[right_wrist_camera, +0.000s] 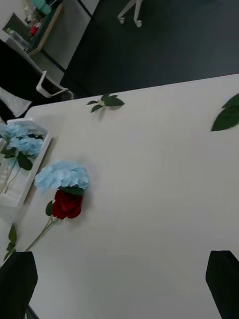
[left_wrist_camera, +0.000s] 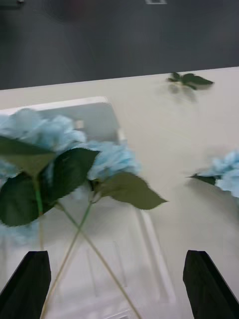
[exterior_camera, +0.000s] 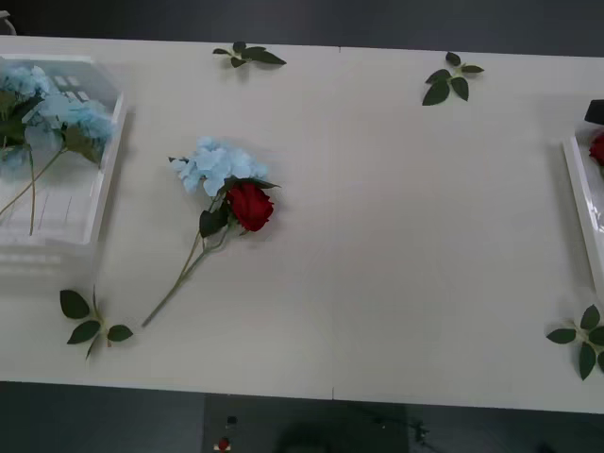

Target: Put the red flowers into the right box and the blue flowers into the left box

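Observation:
A blue flower (exterior_camera: 215, 165) and a red flower (exterior_camera: 250, 206) lie together left of the table's middle, heads touching and stems pointing to the front left; the right wrist view shows this blue flower (right_wrist_camera: 62, 175) and red flower (right_wrist_camera: 66, 204) too. More blue flowers (exterior_camera: 57, 113) lie in the left box (exterior_camera: 109, 170). Another red flower (exterior_camera: 597, 148) peeks from the right box (exterior_camera: 578, 189) at the right edge. My left gripper (left_wrist_camera: 117, 255) hangs open over the left box (left_wrist_camera: 74, 104) and its blue flowers (left_wrist_camera: 107, 157), holding nothing. My right gripper (right_wrist_camera: 119, 259) is open above bare table, well away from the pair.
Flowerless leaf sprigs lie at the back (exterior_camera: 247, 55), back right (exterior_camera: 449, 79), front left (exterior_camera: 91, 321) and front right (exterior_camera: 583, 338). Bare tabletop (exterior_camera: 406, 236) spreads between the flower pair and the right box. Dark floor lies beyond the table's far edge.

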### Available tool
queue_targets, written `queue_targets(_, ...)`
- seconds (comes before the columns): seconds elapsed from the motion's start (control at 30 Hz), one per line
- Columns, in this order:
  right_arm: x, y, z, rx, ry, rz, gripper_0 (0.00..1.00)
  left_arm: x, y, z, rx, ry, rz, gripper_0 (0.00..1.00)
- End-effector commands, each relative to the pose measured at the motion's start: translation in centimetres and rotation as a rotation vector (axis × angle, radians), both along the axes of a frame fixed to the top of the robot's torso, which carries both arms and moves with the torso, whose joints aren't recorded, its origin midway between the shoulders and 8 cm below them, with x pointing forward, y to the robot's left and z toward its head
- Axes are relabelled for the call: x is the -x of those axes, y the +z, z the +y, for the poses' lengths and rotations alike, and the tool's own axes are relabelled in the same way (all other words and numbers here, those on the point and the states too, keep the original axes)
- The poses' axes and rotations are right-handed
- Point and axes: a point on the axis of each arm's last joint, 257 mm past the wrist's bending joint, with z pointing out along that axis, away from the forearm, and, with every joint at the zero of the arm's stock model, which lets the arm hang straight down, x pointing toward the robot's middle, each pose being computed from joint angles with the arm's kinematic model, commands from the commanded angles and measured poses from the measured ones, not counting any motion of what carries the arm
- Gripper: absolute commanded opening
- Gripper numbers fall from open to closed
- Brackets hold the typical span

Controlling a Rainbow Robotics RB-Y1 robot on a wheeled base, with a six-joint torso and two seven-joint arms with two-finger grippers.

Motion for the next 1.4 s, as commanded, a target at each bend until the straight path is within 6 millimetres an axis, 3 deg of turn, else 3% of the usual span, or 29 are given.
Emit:
queue_targets(0.03, 2.0, 0.9, 5.8, 0.067, 0.167, -0.136, 1.00, -1.2, 2.1, -7.0, -0.052, -0.141, -0.007, 0.77)
queue_targets(0.1, 3.0, 1.0, 7.6, 0.098, 0.222, -0.195, 1.00, -2.0, 1.4, -10.1, -0.039, -0.173, 0.030, 0.77)
queue_targets(0.23, 4.7, 1.1, 10.3, 0.141, 0.298, -0.265, 1.00, -3.7, -0.4, -13.8, -0.065, -0.200, 0.064, 0.76)
queue_targets(0.4, 7.0, 1.4, 13.7, 0.171, 0.383, -0.339, 1.00, -5.1, -5.2, -18.7, -0.148, -0.242, 0.125, 0.77)
queue_targets(0.53, 7.9, 1.2, 15.5, 0.197, 0.409, -0.380, 1.00, -5.4, -9.3, -21.1, -0.174, -0.237, 0.167, 0.76)
queue_targets(0.63, 7.9, 1.0, 16.0, 0.208, 0.416, -0.396, 1.00, -5.4, -11.9, -21.8, -0.206, -0.221, 0.195, 0.77)
queue_targets(0.87, 6.8, -0.4, 14.4, 0.215, 0.431, -0.403, 1.00, -4.8, -16.1, -22.4, -0.298, -0.205, 0.243, 0.77)
queue_targets(1.0, 6.5, -1.8, 12.3, 0.207, 0.497, -0.393, 1.00, -4.7, -17.7, -23.1, -0.338, -0.200, 0.250, 0.89)
queue_targets(1.07, 6.3, -2.5, 11.1, 0.208, 0.525, -0.396, 1.00, -4.8, -18.3, -23.5, -0.358, -0.194, 0.246, 1.00)
queue_targets(1.23, 6.3, -3.2, 9.4, 0.197, 0.594, -0.411, 1.00, -5.6, -18.7, -24.1, -0.407, -0.177, 0.211, 1.00)
queue_targets(1.4, 6.4, -3.6, 8.3, 0.146, 0.617, -0.362, 1.00, -6.0, -18.6, -23.2, -0.433, -0.145, 0.200, 1.00)
